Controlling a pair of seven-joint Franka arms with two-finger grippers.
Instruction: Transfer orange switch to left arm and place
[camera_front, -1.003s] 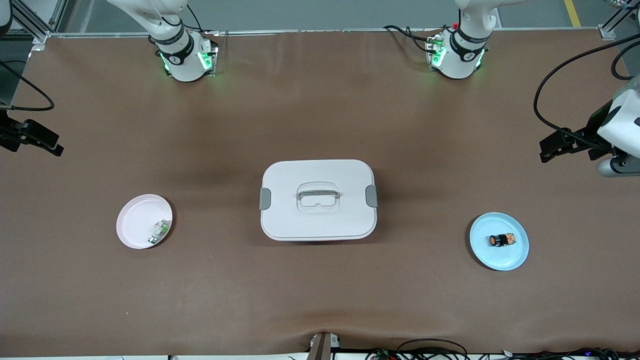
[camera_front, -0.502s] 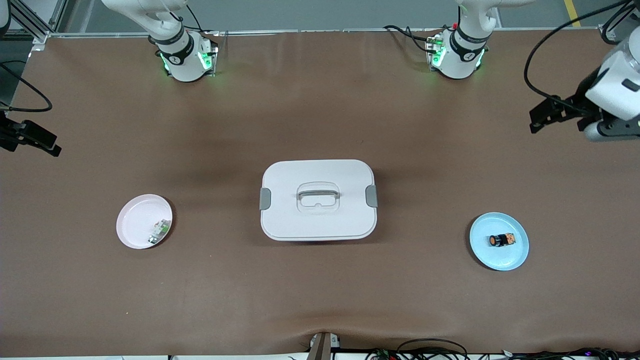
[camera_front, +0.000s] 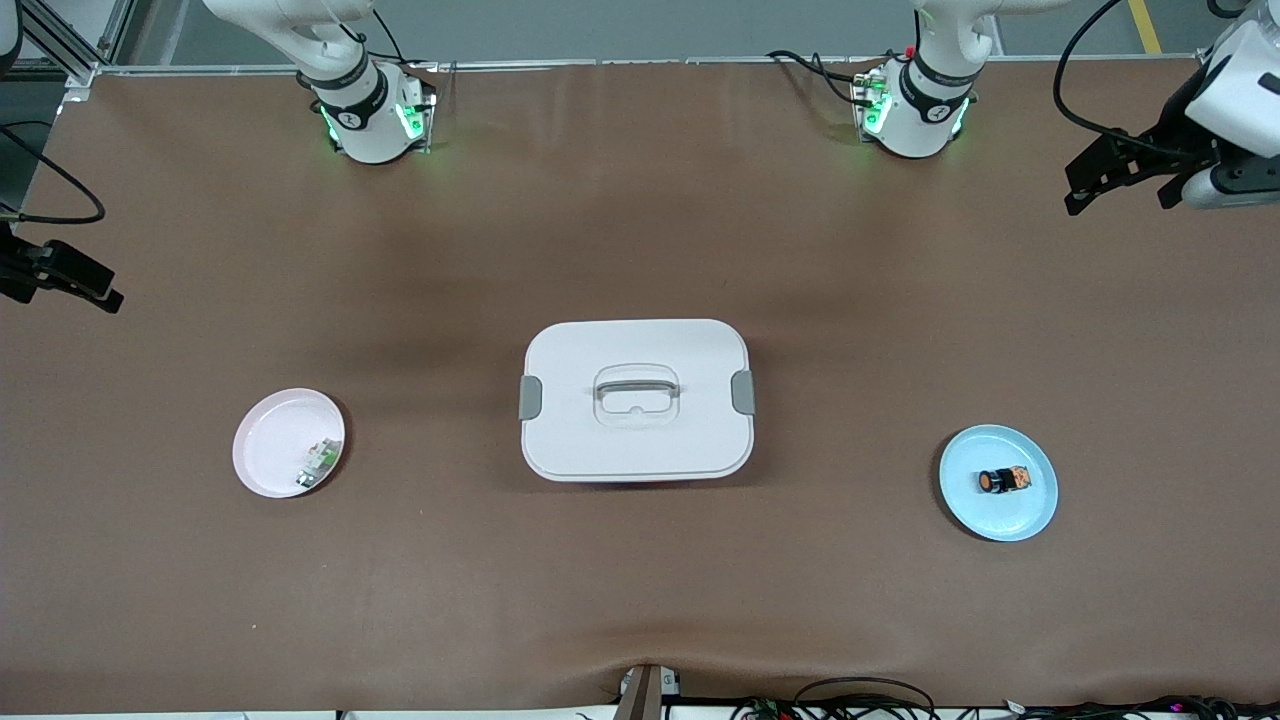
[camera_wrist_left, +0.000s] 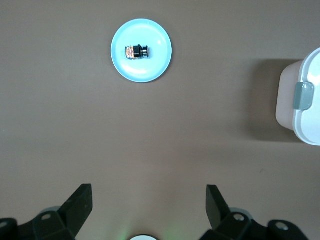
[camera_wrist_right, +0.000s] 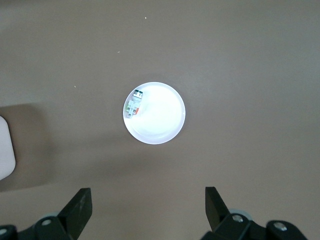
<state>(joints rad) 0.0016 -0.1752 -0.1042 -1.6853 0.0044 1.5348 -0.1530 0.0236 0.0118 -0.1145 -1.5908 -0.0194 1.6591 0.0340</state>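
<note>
Orange switch (camera_front: 1004, 481) lies sideways on the blue plate (camera_front: 1030, 515) at the left arm's end of the table, so the wide-open, empty left pincer (camera_front: 1120, 178) is much closer than the wide-open, empty right pincer (camera_front: 62, 282).

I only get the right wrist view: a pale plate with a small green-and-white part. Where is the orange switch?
Observer: The orange switch lies on a blue plate toward the left arm's end of the table.
Operator: And the white thing at my edge?
Observer: A box with grey latches, standing between the blue plate and your pale plate.
Operator: Is a claw holding the switch?
Observer: No. The left claw hangs open over bare table, apart from it.
</note>
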